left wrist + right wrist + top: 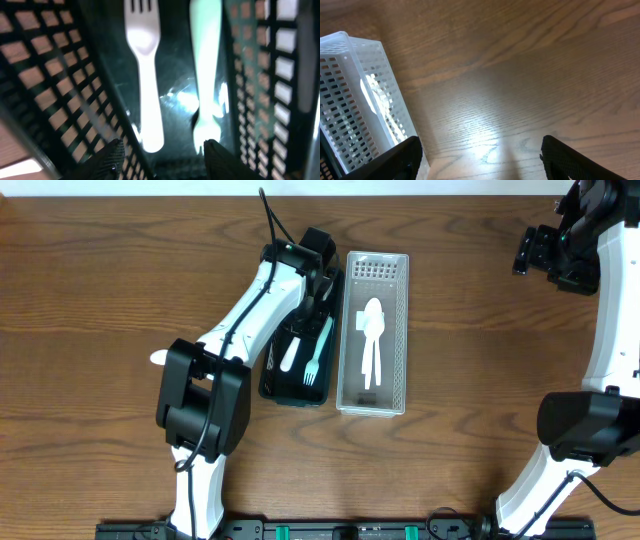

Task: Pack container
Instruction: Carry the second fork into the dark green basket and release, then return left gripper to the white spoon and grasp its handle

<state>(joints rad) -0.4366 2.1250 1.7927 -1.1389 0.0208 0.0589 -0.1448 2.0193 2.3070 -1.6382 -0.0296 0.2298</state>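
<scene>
A black mesh basket (pixel 272 380) holds a white fork (pixel 290 357) and a mint-green fork (pixel 319 352). Beside it on the right, a white mesh basket (pixel 400 330) holds white spoons (pixel 372 340). My left gripper (pixel 318 298) is open and empty, low over the middle of the black basket. In the left wrist view its fingers (pixel 165 160) straddle the ends of the white fork (pixel 145 75) and the mint fork (pixel 206 75) without touching them. My right gripper (pixel 530 252) is open and empty at the far right, above bare table (pixel 485 160).
A small white object (pixel 160 358) lies on the table left of the left arm, partly hidden by it. The white basket's corner (pixel 355 95) shows at the left of the right wrist view. The black basket's wall (pixel 50 75) flanks the left fingers.
</scene>
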